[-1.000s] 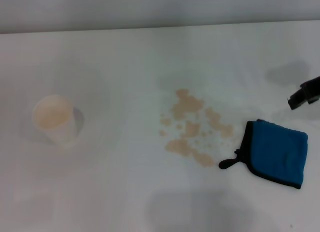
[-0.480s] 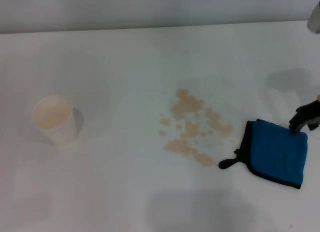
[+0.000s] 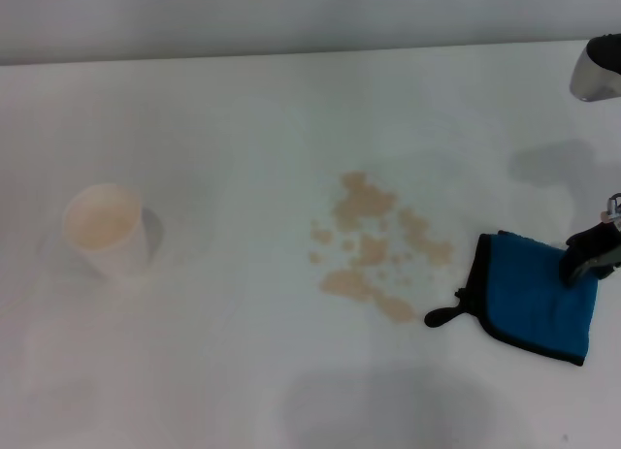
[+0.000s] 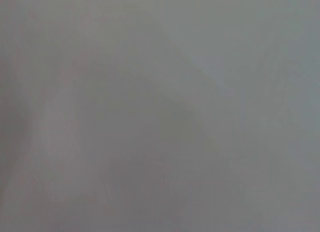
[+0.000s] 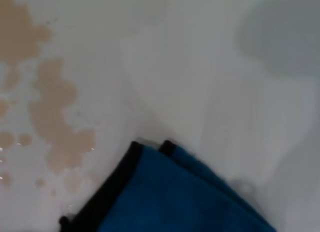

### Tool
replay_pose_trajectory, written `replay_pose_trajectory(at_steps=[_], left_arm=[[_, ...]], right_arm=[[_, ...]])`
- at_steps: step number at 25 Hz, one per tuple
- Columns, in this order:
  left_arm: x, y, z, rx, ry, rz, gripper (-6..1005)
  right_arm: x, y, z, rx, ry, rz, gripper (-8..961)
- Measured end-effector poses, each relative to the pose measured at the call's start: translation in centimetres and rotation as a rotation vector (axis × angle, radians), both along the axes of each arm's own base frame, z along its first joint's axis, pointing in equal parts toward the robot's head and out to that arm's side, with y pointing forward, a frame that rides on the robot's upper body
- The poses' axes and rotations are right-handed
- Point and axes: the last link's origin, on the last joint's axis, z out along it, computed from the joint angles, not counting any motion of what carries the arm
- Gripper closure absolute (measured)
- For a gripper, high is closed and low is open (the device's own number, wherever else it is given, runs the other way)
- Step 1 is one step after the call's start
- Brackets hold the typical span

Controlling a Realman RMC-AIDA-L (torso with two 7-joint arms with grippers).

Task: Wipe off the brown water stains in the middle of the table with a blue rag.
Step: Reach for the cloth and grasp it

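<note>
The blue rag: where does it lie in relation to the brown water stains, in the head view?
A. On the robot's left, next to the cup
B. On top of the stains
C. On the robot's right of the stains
C: the blue rag lies flat on the table to the robot's right of the brown water stains, which stay uncovered.

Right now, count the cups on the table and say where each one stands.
1. A single white paper cup stands on the left side of the plain white table, well apart from the tan-brown stain blotches and the folded blue rag. None appears hidden.
</note>
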Motion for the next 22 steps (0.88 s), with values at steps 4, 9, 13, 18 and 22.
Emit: replay_pose_trajectory(at_steps=[4,9,13,18,22], left_arm=[[-0.1,0.0,-0.1,-0.005,-0.003,0.007,119],[0.0,0.2,-0.2,-0.009,-0.003,0.003,119],[0.0,0.2,-0.1,-0.010,-0.002,0.002,119],[0.0,0.1,-0.1,-0.006,0.000,-0.001,120],[0.0,0.0,-0.1,-0.006,0.000,0.001,119]], right_arm=[[0.2,0.0,0.2,-0.001,-0.022,-0.005,486],[0.4,0.1,0.5,0.000,-0.046,-0.007,486],[0.6,0.2,0.2,-0.007,-0.050,-0.008,487],[0.7,0.2,-0.3,-0.022,-0.042,-0.008,492],[0.5,0.4,-0.6,-0.027,-0.040,0.006,496]])
